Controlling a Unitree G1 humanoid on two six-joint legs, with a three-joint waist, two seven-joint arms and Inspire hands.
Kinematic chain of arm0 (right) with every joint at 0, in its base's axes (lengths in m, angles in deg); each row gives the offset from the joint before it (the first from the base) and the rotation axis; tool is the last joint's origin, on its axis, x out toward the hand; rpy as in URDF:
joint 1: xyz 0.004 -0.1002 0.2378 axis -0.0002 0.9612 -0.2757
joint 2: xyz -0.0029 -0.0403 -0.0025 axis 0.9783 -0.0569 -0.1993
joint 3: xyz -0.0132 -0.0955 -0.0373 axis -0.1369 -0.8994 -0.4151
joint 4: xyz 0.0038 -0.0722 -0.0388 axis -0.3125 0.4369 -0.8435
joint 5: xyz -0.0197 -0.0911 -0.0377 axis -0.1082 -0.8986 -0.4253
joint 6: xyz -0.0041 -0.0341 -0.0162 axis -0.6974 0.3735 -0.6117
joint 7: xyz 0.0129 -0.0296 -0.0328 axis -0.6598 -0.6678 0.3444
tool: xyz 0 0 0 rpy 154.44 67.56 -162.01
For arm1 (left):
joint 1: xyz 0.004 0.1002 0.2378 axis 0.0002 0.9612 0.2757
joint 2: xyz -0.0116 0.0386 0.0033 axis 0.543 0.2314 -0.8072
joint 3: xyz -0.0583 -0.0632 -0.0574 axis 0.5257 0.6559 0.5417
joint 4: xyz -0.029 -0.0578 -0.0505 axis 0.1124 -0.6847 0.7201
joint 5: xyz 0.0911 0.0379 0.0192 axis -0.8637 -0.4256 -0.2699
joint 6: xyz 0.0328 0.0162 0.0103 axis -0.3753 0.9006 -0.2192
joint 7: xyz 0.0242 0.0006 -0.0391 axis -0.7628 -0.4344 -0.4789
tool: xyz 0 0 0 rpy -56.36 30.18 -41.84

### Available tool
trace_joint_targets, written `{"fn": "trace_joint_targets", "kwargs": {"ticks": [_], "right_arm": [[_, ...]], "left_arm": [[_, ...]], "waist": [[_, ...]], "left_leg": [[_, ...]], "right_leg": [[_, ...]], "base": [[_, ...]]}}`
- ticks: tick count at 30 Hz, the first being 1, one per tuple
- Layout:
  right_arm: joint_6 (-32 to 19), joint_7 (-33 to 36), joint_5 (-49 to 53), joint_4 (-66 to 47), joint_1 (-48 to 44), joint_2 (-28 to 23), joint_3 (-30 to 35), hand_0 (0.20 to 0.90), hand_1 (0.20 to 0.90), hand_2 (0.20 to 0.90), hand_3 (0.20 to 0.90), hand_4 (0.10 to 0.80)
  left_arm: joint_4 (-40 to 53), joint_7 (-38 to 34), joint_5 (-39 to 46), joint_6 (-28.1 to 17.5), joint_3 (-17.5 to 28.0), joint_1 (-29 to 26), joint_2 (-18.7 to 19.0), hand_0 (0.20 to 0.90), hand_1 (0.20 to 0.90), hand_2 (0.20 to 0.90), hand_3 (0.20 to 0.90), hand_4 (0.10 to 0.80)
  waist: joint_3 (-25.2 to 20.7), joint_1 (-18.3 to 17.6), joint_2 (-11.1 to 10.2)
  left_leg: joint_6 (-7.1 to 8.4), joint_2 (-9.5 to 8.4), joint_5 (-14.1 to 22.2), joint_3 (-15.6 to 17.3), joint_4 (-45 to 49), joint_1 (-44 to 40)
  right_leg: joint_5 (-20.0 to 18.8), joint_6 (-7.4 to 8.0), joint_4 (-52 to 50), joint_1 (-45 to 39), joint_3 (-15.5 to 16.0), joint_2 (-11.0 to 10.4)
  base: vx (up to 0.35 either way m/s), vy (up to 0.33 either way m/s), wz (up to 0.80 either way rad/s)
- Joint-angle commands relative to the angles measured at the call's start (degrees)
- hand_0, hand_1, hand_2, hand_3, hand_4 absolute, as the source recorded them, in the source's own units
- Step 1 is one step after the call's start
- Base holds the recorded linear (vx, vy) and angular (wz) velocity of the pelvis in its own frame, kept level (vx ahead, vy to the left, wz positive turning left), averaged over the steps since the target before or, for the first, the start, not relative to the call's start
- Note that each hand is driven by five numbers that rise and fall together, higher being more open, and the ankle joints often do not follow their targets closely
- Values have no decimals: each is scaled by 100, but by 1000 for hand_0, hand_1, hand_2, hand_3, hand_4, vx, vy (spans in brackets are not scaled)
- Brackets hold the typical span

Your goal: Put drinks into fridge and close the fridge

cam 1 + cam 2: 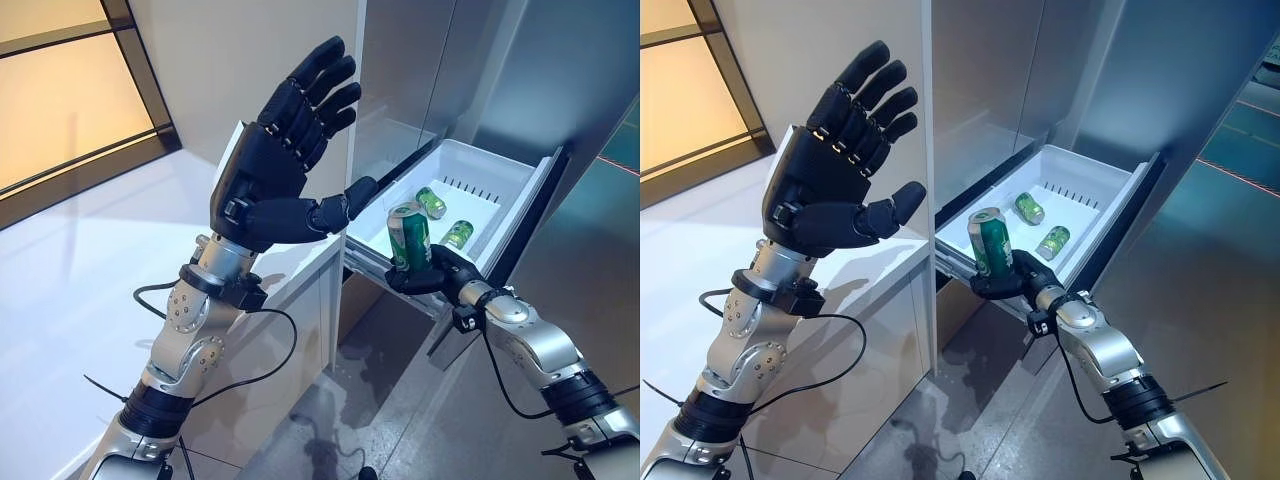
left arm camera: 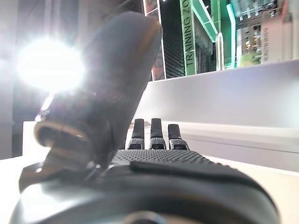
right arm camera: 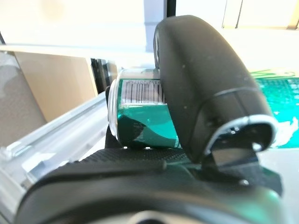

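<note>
My right hand (image 1: 440, 270) is shut on an upright green can (image 1: 408, 238), holding it by its lower part at the front edge of the pulled-out white fridge drawer (image 1: 520, 180). The right wrist view shows the thumb (image 3: 205, 88) wrapped across the green can (image 3: 140, 121). Two more green cans (image 1: 431, 202) (image 1: 457, 234) lie on their sides inside the drawer. My left hand (image 1: 275, 165) is raised high beside the white counter, open with fingers spread, holding nothing.
A white counter (image 1: 290, 265) stands left of the drawer, under my left hand. Grey fridge panels (image 1: 420, 70) rise behind the drawer. A glossy grey floor (image 1: 390, 400) lies below.
</note>
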State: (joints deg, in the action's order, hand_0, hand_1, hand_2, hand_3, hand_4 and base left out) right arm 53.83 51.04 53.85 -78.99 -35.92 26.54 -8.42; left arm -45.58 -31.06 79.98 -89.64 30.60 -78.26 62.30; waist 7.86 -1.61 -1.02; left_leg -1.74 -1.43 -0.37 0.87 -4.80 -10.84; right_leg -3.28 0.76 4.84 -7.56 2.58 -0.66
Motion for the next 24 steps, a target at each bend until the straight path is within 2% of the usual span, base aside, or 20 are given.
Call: {"fn": "trace_joint_targets", "kwargs": {"ticks": [1, 3, 4, 8, 10, 14, 18, 21, 24], "right_arm": [[-932, 557, 47, 93, -1896, -175, 887, 300, 300, 300, 200, 100], [-990, 750, 70, 420, -2114, -266, 865, 300, 300, 300, 200, 100], [-1053, 932, 169, 726, -2308, -353, 820, 300, 300, 300, 200, 100], [-1055, 1115, 219, 1537, -2825, -689, 696, 300, 300, 300, 200, 100], [-1100, 1066, 209, 2087, -3089, -937, 552, 300, 300, 300, 200, 100], [-966, 877, -172, 3131, -3548, -1399, 97, 300, 300, 300, 200, 100], [-840, 752, -377, 3783, -3798, -1643, -249, 300, 300, 300, 200, 100], [-873, 673, -591, 4348, -3958, -1722, -337, 300, 300, 300, 200, 100], [-816, 678, -763, 4707, -4199, -1751, -481, 300, 300, 300, 200, 100]], "left_arm": [[-262, 119, 587, 357, 14, -738, -152, 900, 900, 900, 900, 800], [-406, 288, 974, 1028, -113, -649, -238, 900, 900, 900, 900, 800], [-503, 332, 1184, 1613, -259, -528, -305, 900, 900, 900, 900, 800], [-877, 720, 1330, 2582, -686, -65, -418, 900, 900, 900, 900, 800], [-1017, 966, 1323, 2880, -936, 277, -321, 900, 900, 900, 900, 800], [-1165, 1268, 1218, 3277, -1351, 895, 10, 900, 900, 900, 900, 800], [-1303, 1491, 1100, 3403, -1650, 1201, 282, 900, 900, 900, 900, 800], [-1650, 1753, 834, 3355, -2003, 1263, 400, 900, 900, 900, 900, 800], [-2177, 1847, 416, 3001, -2320, 1076, 415, 900, 900, 900, 900, 800]], "waist": [[-473, 234, -284], [-442, 304, -275], [-419, 369, -265], [-351, 539, -232], [-304, 640, -211], [-191, 808, -164], [-43, 909, -124], [164, 990, -94], [446, 1031, -70]], "left_leg": [[-4, -121, 175, -264, 51, 44], [-1, -120, 172, -307, 61, 46], [7, -121, 170, -345, 72, 46], [18, -124, 164, -420, 104, 59], [31, -128, 148, -470, 112, 70], [54, -116, 136, -565, 128, 93], [54, -108, 88, -634, 192, 179], [32, -113, 47, -714, 312, 435], [22, -116, -3, -766, 401, 775]], "right_leg": [[221, 164, -347, -105, 159, -185], [230, 161, -358, -124, 219, -194], [235, 163, -362, -144, 273, -205], [240, 168, -342, -201, 412, -234], [240, 175, -345, -220, 486, -247], [309, 182, -379, -254, 608, -265], [324, 174, -460, -208, 665, -276], [324, 144, -564, 3, 643, -262], [285, 133, -618, 305, 590, -237]], "base": [[45, -5, 14], [57, -1, 7], [79, 4, 13], [74, 20, 29], [77, 31, 22], [86, 24, 31], [60, -7, 21], [-59, -65, 24], [-189, -93, 18]]}}
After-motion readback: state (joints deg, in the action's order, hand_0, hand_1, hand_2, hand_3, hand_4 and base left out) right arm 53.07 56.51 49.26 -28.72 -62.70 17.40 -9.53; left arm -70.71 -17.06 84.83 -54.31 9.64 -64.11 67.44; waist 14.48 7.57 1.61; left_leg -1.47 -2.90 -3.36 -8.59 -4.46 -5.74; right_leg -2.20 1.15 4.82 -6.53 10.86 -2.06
